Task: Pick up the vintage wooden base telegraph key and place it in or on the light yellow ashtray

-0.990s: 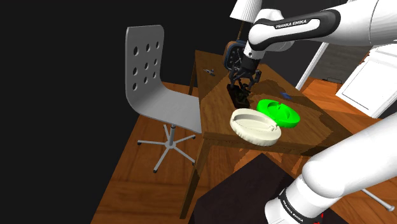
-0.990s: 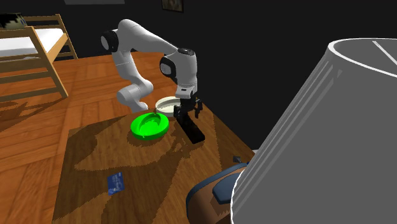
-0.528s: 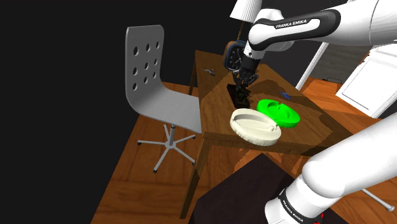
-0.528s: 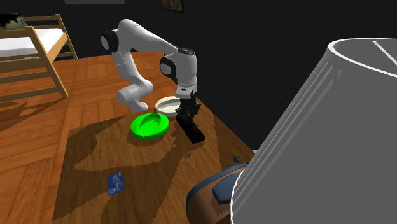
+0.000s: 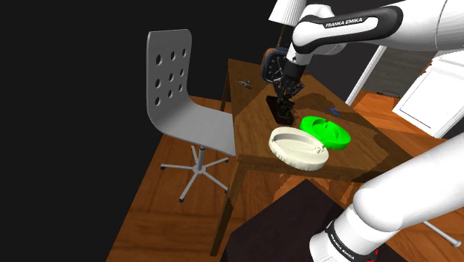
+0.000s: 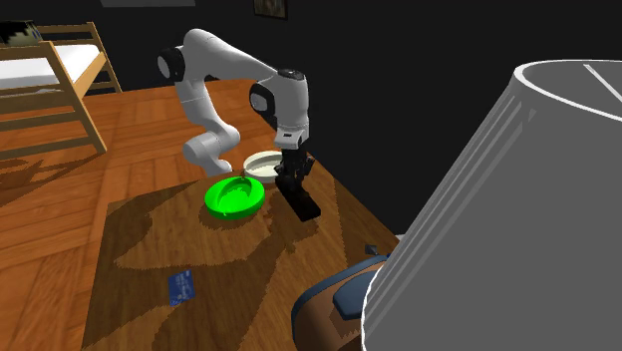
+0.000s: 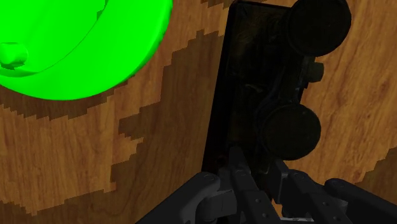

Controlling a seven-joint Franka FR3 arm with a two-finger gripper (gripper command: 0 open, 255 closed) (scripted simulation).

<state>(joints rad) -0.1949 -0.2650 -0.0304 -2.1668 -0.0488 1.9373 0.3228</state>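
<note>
One telegraph key (image 7: 245,83) — black slab, two round knobs — clamped in the tool (image 7: 259,168); one pale ashtray (image 5: 297,147), one green dish (image 5: 326,132).

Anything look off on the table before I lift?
One thing: the cream ashtray sits right at the table edge nearest the stand, so a hard drop could nudge it off. The hand grips the dark telegraph key by one end, not mid-body. Nothing spilled or broken.
</note>
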